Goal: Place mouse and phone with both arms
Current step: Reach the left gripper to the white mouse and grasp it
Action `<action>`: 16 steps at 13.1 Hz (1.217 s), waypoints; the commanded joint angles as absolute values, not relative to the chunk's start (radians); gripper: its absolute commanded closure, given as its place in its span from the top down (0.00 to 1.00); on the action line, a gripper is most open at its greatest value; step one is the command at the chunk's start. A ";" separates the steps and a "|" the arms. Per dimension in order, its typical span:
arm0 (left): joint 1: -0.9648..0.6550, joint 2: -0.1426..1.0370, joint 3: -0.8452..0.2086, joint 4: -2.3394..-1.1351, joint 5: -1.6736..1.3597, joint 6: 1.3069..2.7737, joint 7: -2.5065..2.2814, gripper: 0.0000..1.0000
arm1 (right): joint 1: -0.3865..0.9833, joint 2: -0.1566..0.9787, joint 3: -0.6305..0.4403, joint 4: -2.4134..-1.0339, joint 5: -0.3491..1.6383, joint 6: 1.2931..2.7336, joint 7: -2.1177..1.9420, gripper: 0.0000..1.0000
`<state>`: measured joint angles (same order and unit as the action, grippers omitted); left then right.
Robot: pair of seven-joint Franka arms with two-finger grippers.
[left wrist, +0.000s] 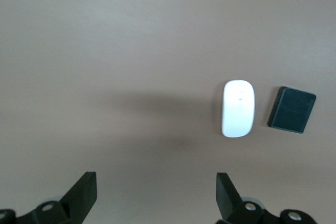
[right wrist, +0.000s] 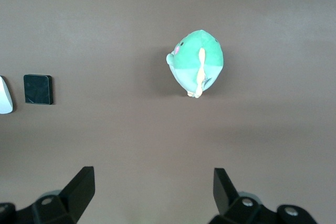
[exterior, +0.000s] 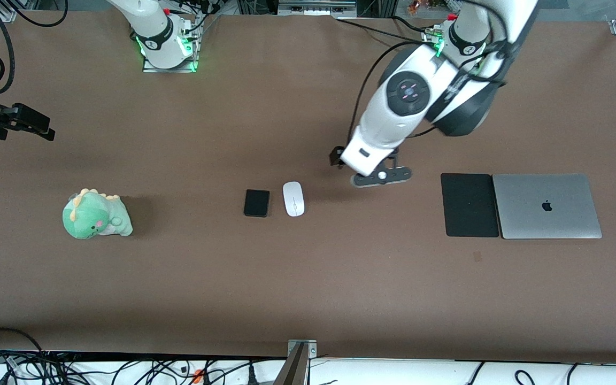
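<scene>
The white mouse [exterior: 293, 199] lies on the brown table [exterior: 308, 278], with the small black phone [exterior: 256, 203] close beside it toward the right arm's end. My left gripper [exterior: 380, 175] hangs open and empty over bare table, beside the mouse toward the left arm's end. In the left wrist view its fingers [left wrist: 86, 187] stand wide apart, with the mouse [left wrist: 238, 108] and phone [left wrist: 292, 109] ahead. My right gripper [exterior: 38, 125] is open and empty, up over the right arm's end of the table. The right wrist view shows the phone [right wrist: 38, 88] and an edge of the mouse [right wrist: 4, 95].
A green dinosaur plush [exterior: 97, 215] sits toward the right arm's end; it also shows in the right wrist view [right wrist: 197, 61]. A black mouse pad [exterior: 469, 205] and a closed silver laptop [exterior: 547, 206] lie side by side toward the left arm's end.
</scene>
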<state>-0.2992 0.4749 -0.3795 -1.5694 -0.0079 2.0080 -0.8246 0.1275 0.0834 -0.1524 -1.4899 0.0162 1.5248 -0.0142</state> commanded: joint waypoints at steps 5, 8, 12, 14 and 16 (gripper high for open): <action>-0.529 0.770 -0.278 -1.347 0.015 2.127 -1.007 1.00 | 0.112 0.072 -0.133 -1.496 0.009 1.513 -0.008 1.00; -0.675 0.840 -0.174 -1.324 0.014 2.229 -1.077 1.00 | 0.112 0.072 -0.133 -1.494 0.009 1.513 -0.008 1.00; -0.751 0.974 -0.118 -1.187 0.014 2.233 -1.137 1.00 | 0.114 0.072 -0.133 -1.494 0.012 1.514 -0.006 1.00; -0.762 0.989 -0.098 -1.181 0.014 2.235 -1.129 1.00 | 0.114 0.072 -0.133 -1.494 0.012 1.514 -0.006 1.00; -0.762 1.005 -0.084 -1.161 0.014 2.235 -1.115 1.00 | 0.114 0.072 -0.133 -1.494 0.014 1.514 -0.006 1.00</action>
